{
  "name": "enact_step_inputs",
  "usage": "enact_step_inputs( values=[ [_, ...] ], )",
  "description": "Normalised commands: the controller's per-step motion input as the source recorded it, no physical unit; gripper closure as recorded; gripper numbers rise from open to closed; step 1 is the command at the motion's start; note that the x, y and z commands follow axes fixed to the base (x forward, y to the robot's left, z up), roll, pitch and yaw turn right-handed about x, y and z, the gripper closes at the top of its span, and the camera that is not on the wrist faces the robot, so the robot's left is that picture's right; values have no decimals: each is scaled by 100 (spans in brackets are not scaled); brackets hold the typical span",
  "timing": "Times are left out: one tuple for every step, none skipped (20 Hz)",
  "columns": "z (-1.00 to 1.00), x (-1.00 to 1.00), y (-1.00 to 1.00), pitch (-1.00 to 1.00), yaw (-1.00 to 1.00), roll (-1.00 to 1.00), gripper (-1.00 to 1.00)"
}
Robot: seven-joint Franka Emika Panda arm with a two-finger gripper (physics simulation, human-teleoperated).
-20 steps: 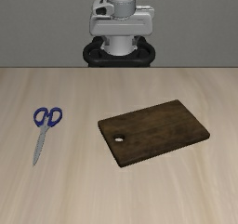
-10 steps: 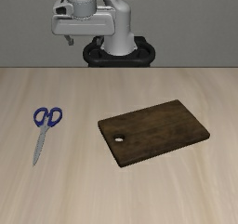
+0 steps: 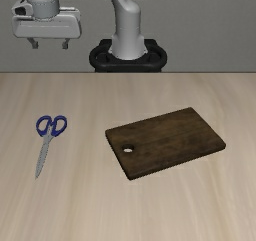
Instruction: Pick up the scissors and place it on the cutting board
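Scissors (image 3: 45, 145) lie flat on the wooden table (image 3: 128, 210), well to the exterior view's left of the cutting board (image 3: 167, 142) and not touching it; their blue handles sit at the upper end, about level with the board's upper edge; the grey blades lie closed together and run downward, leaning slightly left, away from the board. The board is dark brown and rectangular, set at a slant, with a round hole near the middle of its short left edge. Gripper (image 3: 50, 43) hangs in the air, high above and far to the left of the board, roughly over the scissors' side of the table; its two short fingers (image 3: 36, 43) point down and stand spread apart, gripping no object. The robot's black base (image 3: 127, 57) stands beyond the table's far edge, straight up the view from the board's left end; a pale arm column rises from it.
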Motion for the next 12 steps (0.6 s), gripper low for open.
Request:
enact_step_inputs(
  values=[
    [0, 100, 0, 0, 0, 0, -100],
    [0, 100, 0, 0, 0, 0, -100],
    [0, 100, 0, 0, 0, 0, -100],
    [0, 100, 0, 0, 0, 0, -100],
    [0, 100, 0, 0, 0, 0, -100],
    [0, 100, 0, 0, 0, 0, -100],
    [0, 100, 0, 0, 0, 0, -100],
    [0, 100, 0, 0, 0, 0, -100],
    [0, 0, 100, 0, 0, 0, -100],
    [0, -100, 0, 0, 0, 0, -100],
    [0, -100, 0, 0, 0, 0, -100],
    [0, 0, -100, 0, 0, 0, -100]
  ],
)
